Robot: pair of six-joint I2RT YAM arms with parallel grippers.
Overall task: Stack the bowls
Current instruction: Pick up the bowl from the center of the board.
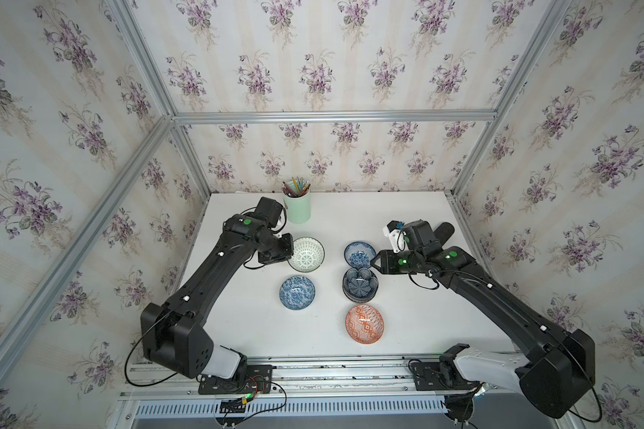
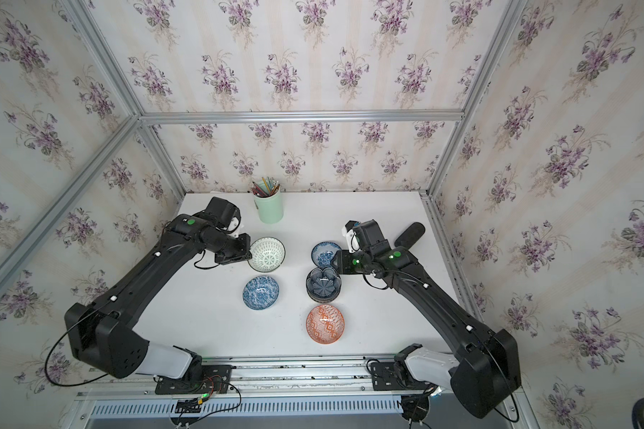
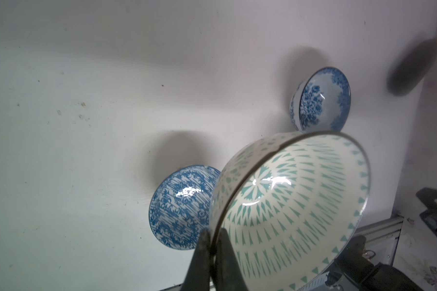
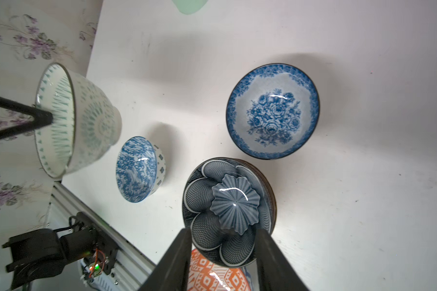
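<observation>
- The left fingers are closed tight on the near-left rim of the white-green bowl, one finger inside the wall and one outside. This bowl is at the far left of the group. Its foot is off the table.
- The step in hand looks like carrying this bowl right to the stack topped by the dark petal bowl.
- A pinch on one side of the rim lets a bowl swing, so keep the wrist level. Keep it high enough that the foot clears the other rims.
- Move right slowly, passing between the blue floral bowl just beyond the stack and the blue patterned bowl on the near left. The orange bowl sits nearer than the stack, off that path.
- Centre over the petal bowl, lower until it seats, and only then release. The white-green bowl looks wider than the petal bowl, so it may perch rather than nest.
- The right fingers are partly open and hold nothing. They hang over the right side of the stack and should pull back first.
- The left arm reaches in from the near left, with its wrist bent right and high beside the bowl.
- The right arm mirrors it from the near right, with its wrist turned left.
- The cup of pencils stands farther back, clear of both arms.
</observation>
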